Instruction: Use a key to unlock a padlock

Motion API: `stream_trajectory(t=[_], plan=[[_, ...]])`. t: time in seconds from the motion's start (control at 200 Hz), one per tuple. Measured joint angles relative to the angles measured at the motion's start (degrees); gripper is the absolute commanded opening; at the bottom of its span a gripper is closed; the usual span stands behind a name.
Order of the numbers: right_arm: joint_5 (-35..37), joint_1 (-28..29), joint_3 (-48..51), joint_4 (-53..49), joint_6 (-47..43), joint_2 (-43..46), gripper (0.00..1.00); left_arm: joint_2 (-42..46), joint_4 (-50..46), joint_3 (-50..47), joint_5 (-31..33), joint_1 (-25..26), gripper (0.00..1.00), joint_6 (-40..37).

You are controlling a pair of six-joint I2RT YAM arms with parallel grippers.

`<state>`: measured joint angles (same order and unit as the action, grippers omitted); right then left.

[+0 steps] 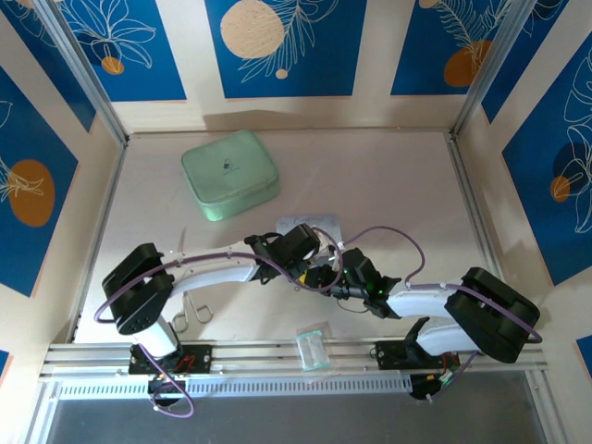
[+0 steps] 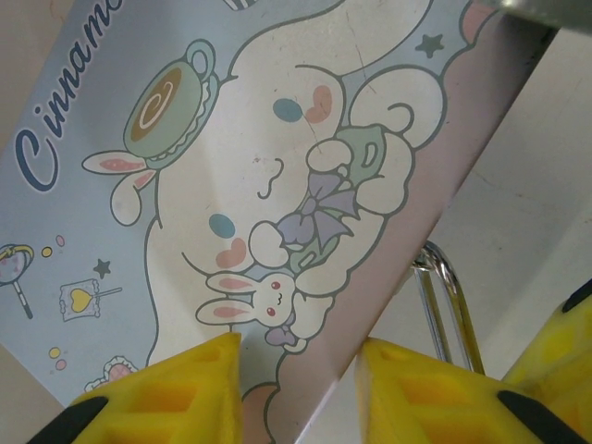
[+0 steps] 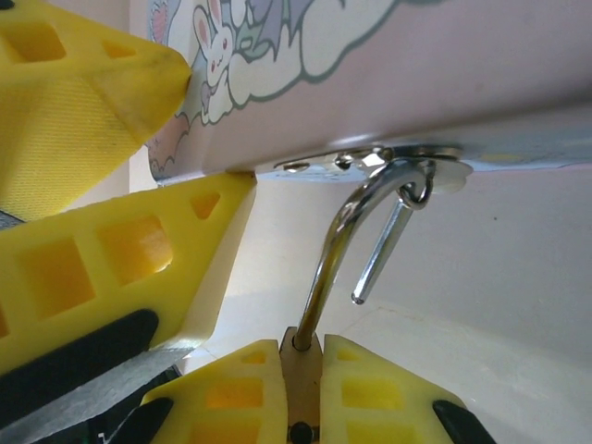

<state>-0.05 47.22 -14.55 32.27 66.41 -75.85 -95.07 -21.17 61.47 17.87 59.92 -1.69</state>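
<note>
On my right wrist feed the right gripper (image 3: 302,344) has its ribbed yellow plastic fingers pinched tight on the padlock (image 3: 302,370), a small brass block of which I see just a narrow strip between the pads. From that block the shackle (image 3: 326,259), a thin polished steel rod, curves up and hooks through a small shiny metal ring (image 3: 433,172) on the lower edge of the light blue cartoon box (image 2: 277,166). Its other leg hangs free below the ring, out of the brass body, so the lock stands open. The box has a smooth printed face with a white long-eared character, a lilac bow, a little rabbit and a pink border; I can't tell what it is made of. My left gripper (image 2: 298,344) sits at the box's corner just beside the padlock, narrowly parted, with its two yellow fingers near that corner but not gripping it. On the overhead view both arms meet over the box and hide most of it. On the pale matte table (image 1: 398,176), a rounded mint-green case (image 1: 229,174) lies beyond the box, a pair of scissors (image 1: 191,310) lies to its near left, and a clear plastic bag (image 1: 313,349) lies on its near side.
</note>
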Motion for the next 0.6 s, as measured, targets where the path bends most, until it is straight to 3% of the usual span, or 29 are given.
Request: stream_trajectory(t=[0.335,0.6], plan=[[-0.24,-0.28,-4.13,-11.74,-2.62,1.53,0.09,0.13,-0.44,0.2,-0.33,0.0,0.33,2.38],[0.13,-1.33,-7.34,-23.39,-6.38,3.69,0.16,0.85,-0.07,-0.02,-1.88,-0.02,0.34,6.38]])
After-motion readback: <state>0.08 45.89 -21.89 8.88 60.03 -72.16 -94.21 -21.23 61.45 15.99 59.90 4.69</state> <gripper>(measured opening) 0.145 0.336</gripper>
